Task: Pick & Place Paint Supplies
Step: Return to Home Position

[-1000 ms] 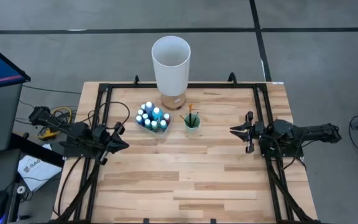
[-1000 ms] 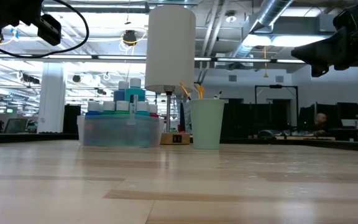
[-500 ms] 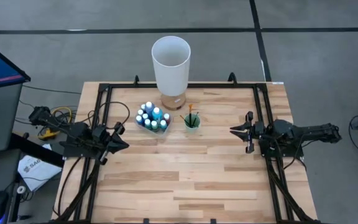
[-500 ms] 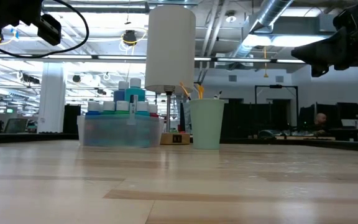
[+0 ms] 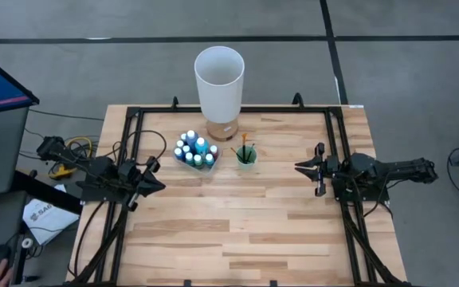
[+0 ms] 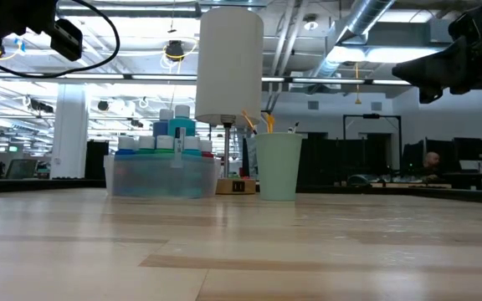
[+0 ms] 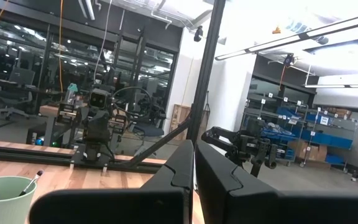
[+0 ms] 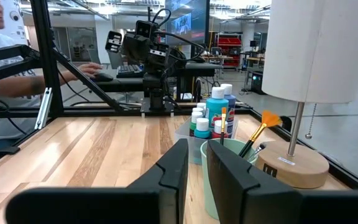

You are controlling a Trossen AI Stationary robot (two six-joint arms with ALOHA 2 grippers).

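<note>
Nothing on the bench (image 5: 237, 231) has moved. Paint bottles (image 5: 195, 150) sit in their tray, brushes (image 5: 245, 151) in the green cup (image 5: 246, 156). Left hand (image 5: 154, 177) waits closed, right hand (image 5: 300, 167) slightly open, both empty; approach slowly from above.

Bright and even from above, with only soft, faint shadows on the desk (image 5: 237, 215). Strong white glare from ceiling lights (image 6: 366, 52) in the low view. Blurry dark fingers (image 7: 185, 180) up close in both wrist views. Sharp farther back.
</note>
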